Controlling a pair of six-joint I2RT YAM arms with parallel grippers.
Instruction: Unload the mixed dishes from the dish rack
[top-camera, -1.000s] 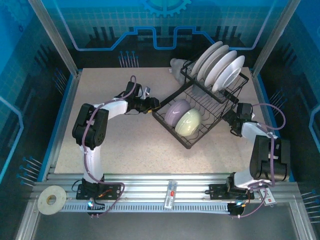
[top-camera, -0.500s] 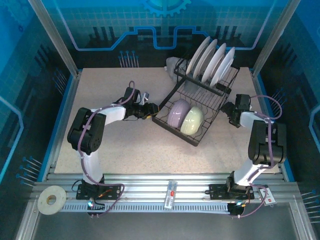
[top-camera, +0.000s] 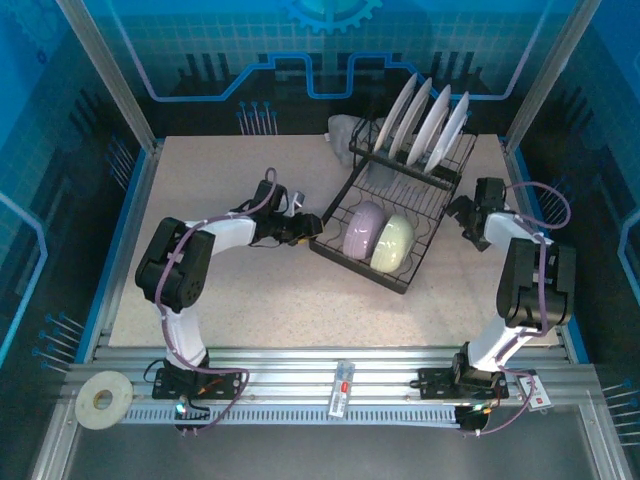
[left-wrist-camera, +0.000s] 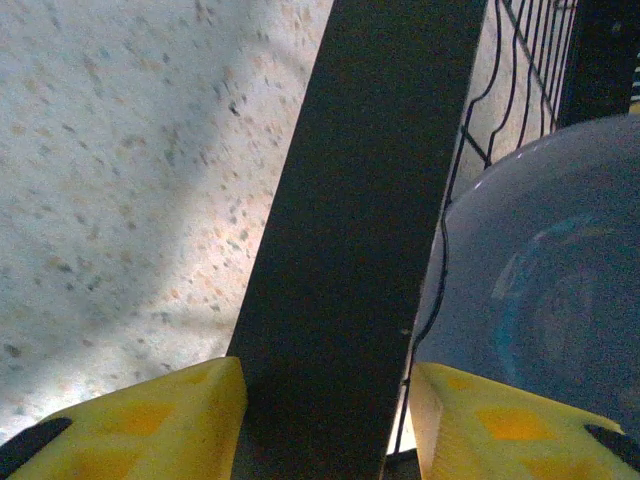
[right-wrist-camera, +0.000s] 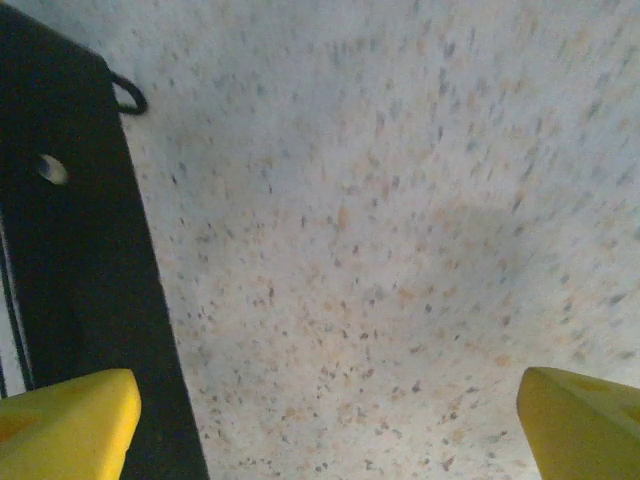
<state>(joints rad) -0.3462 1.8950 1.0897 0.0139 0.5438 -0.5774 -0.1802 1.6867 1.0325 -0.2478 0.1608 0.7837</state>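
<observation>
The black wire dish rack (top-camera: 357, 266) stands right of the table's centre, turned at an angle. Several white plates (top-camera: 430, 125) stand on edge in its back slots. A lavender bowl (top-camera: 362, 228) and a pale green bowl (top-camera: 392, 240) lie in its basket. Clear cups (top-camera: 345, 128) sit behind its far corner. My left gripper (top-camera: 305, 226) is shut on the rack's left frame bar (left-wrist-camera: 350, 250), with the lavender bowl (left-wrist-camera: 550, 300) just beyond the wire. My right gripper (top-camera: 462, 212) is open beside the rack's right frame (right-wrist-camera: 70, 260), with bare table between its fingers.
The speckled tabletop (top-camera: 230, 290) has free room left of and in front of the rack. Blue panels and metal posts wall the table in. A tape roll (top-camera: 103, 398) and a small bottle (top-camera: 343, 388) lie on the front rails.
The rack has swung round roughly in place, so the plates now show edge-on. My right gripper has opened wider and moved back along the rack's right side.
</observation>
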